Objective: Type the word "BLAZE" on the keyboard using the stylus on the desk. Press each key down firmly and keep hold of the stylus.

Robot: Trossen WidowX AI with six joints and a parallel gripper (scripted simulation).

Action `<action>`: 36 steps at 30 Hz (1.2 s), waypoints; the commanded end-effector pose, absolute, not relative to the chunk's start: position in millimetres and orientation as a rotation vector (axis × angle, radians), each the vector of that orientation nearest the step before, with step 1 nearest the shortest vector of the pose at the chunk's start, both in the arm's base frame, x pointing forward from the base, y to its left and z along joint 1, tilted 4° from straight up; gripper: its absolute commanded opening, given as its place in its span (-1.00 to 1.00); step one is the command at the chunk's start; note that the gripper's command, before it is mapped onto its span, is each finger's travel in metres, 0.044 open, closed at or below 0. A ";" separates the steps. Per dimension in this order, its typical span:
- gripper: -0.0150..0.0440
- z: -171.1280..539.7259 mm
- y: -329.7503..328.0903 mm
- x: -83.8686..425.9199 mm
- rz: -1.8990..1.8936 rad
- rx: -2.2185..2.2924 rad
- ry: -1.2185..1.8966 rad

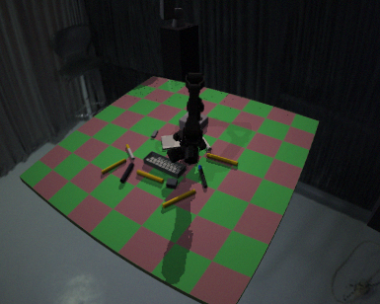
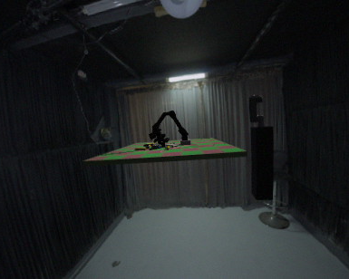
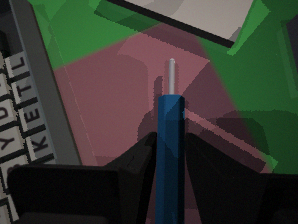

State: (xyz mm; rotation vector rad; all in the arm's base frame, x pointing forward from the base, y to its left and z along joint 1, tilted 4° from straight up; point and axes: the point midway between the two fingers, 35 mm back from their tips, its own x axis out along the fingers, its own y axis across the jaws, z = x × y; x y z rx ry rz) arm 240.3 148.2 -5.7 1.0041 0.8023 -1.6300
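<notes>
Checkered desk (image 1: 182, 249) (image 2: 206, 156) below; arm (image 1: 194, 106) (image 2: 170, 114) arched, tool (image 3: 170, 138) gripping blue stylus (image 3: 170, 150).

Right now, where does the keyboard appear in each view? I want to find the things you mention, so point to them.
Top: the keyboard (image 1: 165, 164) (image 3: 67, 145) lies near the centre, just below the gripper (image 1: 185, 154) (image 3: 170, 138).
Exterior: too small to tell.
Wrist: left edge, cut off.
Shared landmark: the green-and-pink checkered table top (image 1: 254, 240) (image 2: 208, 154) (image 3: 100, 100).
</notes>
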 end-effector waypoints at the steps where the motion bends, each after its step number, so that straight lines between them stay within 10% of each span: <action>1: -0.49 -5.7 148.1 240.9 -1.628 1.005 0.800; 36: -0.49 35.6 138.6 241.4 -1.680 0.977 1.125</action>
